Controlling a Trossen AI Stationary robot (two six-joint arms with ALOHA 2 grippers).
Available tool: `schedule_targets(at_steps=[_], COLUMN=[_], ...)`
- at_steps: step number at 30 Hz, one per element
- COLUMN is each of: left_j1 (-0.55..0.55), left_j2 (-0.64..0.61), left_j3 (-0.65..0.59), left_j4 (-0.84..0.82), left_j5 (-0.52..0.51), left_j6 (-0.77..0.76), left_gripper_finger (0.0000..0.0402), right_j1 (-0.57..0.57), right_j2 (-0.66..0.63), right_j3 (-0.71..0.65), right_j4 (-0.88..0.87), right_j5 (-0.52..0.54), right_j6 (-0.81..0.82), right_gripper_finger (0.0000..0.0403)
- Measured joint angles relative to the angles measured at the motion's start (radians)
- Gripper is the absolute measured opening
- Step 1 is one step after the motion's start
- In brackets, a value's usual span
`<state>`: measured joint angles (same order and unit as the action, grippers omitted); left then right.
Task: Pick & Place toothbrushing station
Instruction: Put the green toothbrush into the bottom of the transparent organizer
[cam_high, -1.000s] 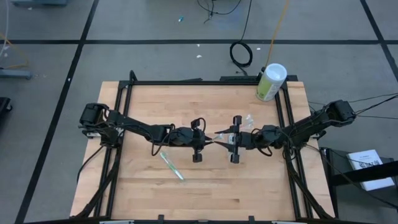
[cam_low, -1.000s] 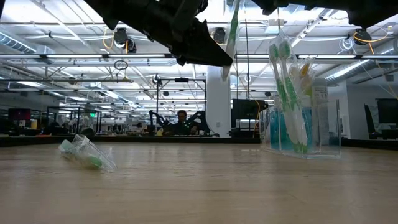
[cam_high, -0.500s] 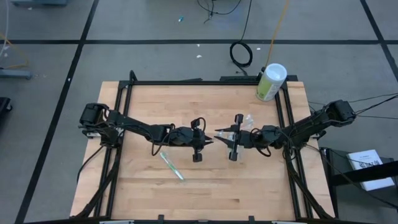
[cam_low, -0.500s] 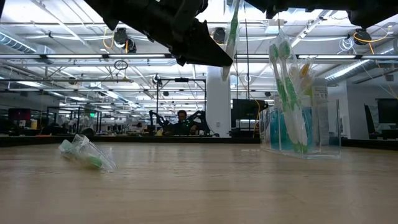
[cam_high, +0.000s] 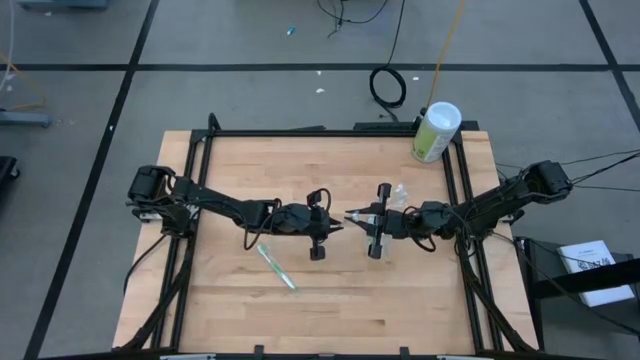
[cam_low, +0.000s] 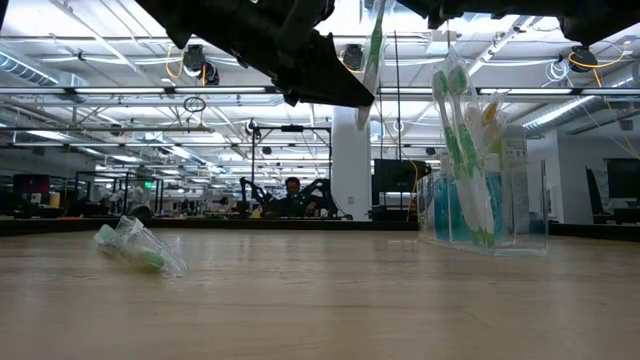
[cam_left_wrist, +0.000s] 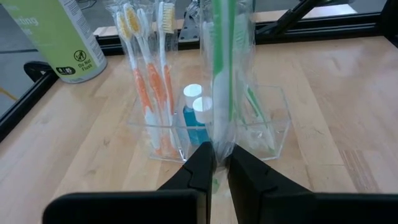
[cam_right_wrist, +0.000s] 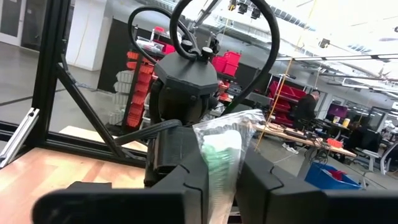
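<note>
Above mid-bench, the left gripper (cam_left_wrist: 216, 163) has its jaws clamped and the right gripper (cam_right_wrist: 222, 163) is still closing its jaws on one wrapped green toothbrush (cam_left_wrist: 222, 59), held between them just beside the clear cup (cam_left_wrist: 249, 127) of toothbrushes. Another wrapped toothbrush (cam_high: 277, 266) lies on the bench (cam_high: 250, 165).

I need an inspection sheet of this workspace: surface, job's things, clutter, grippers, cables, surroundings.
Surface: wooden table, inside a black frame.
Job's things: clear holder with toothbrushes and tubes; one wrapped toothbrush held above the table between both arms; another wrapped one lying flat.
Clutter: green canister at the far right corner.
Grippers: left gripper shut on the wrapped toothbrush, right gripper still closing around it.
Cables: coil on the floor behind the table.
Surroundings: a person seated far behind.
</note>
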<state>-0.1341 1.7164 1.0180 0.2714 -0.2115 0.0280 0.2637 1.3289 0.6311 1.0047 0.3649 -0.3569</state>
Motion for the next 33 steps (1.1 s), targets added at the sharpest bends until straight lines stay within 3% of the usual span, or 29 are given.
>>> schedule_targets(at_steps=[13,25,30,33], left_j1=[-0.003,-0.035,-0.037,-0.036], left_j2=[0.0,-0.021,-0.082,-0.102], left_j3=[0.0,0.0,0.0,0.0], left_j4=[-0.005,-0.023,-0.127,-0.142], left_j5=[-0.026,-0.021,-0.02,-0.021], left_j6=[-0.037,-0.018,-0.019,-0.023], left_gripper_finger=[0.0047,0.0221,0.0255,0.0264], right_j1=[0.0,0.012,0.077,0.125], right_j2=[0.0,-0.051,-0.189,-0.271], right_j3=[0.0,-0.001,-0.001,-0.001], right_j4=[-0.001,-0.068,-0.233,-0.325], right_j5=[-0.001,0.033,0.189,0.229], right_j6=[0.0,0.019,0.053,0.072], right_gripper_finger=[0.0028,0.0028,0.0024,0.0024])
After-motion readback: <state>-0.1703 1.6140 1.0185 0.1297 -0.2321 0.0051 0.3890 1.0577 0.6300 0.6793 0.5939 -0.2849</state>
